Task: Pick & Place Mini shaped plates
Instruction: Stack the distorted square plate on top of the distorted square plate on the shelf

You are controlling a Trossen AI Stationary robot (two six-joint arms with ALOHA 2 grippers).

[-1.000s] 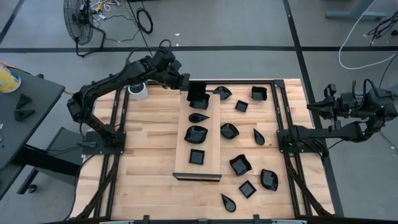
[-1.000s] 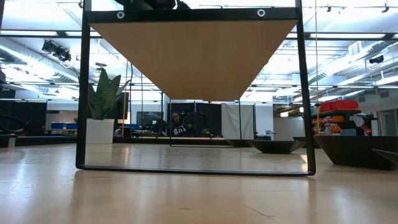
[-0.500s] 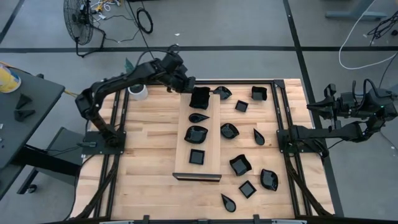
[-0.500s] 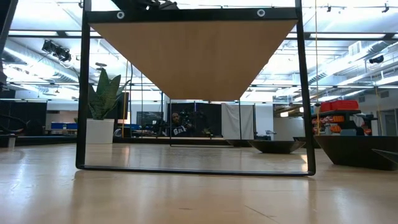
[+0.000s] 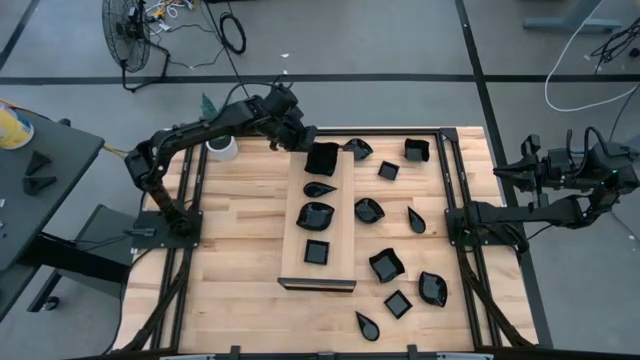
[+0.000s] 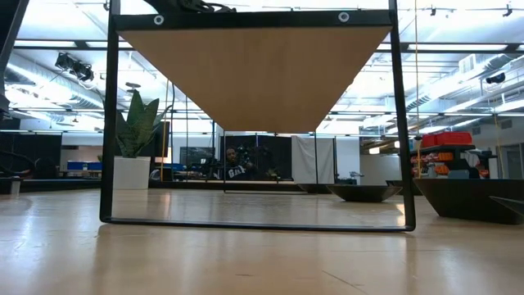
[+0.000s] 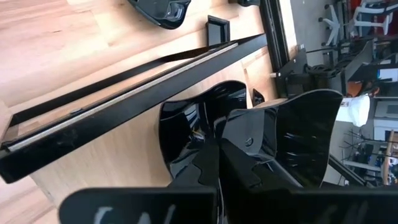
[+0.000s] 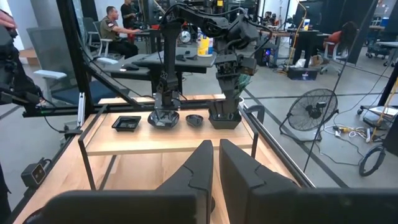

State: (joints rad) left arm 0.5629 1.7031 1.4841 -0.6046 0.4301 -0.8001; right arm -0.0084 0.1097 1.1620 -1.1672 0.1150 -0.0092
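The left claw [image 5: 306, 143] reaches over the far end of the long wooden board [image 5: 318, 225], and its fingers [image 7: 208, 163] are pinched on the rim of a wavy black dish [image 5: 321, 157]. That dish sits right at the fingertips, at the board's far end; whether it rests on the wood or hangs just above it cannot be told. In the left wrist view the same dish [image 7: 286, 146] fills the space straight ahead of the claw, with the board's dark edge running across behind it.

Three more black dishes lie along the board, farther from the claw toward the near end: a teardrop [image 5: 319, 188] closest, then a leaf-like bowl [image 5: 315, 214], then a small square [image 5: 317, 251]. Just beyond the held dish, off the board, is another dark dish [image 5: 357, 149]. The remaining dishes are scattered on the table [image 5: 240, 240] past the board, away from the left claw, among them a square one [image 5: 416, 149] by the far corner. A small white pot [image 5: 222, 147] stands beside the left arm, behind the claw.

The right claw [image 8: 215, 163] waits off the table's right side, well apart from every dish, its fingers nearly together and gripping nothing.
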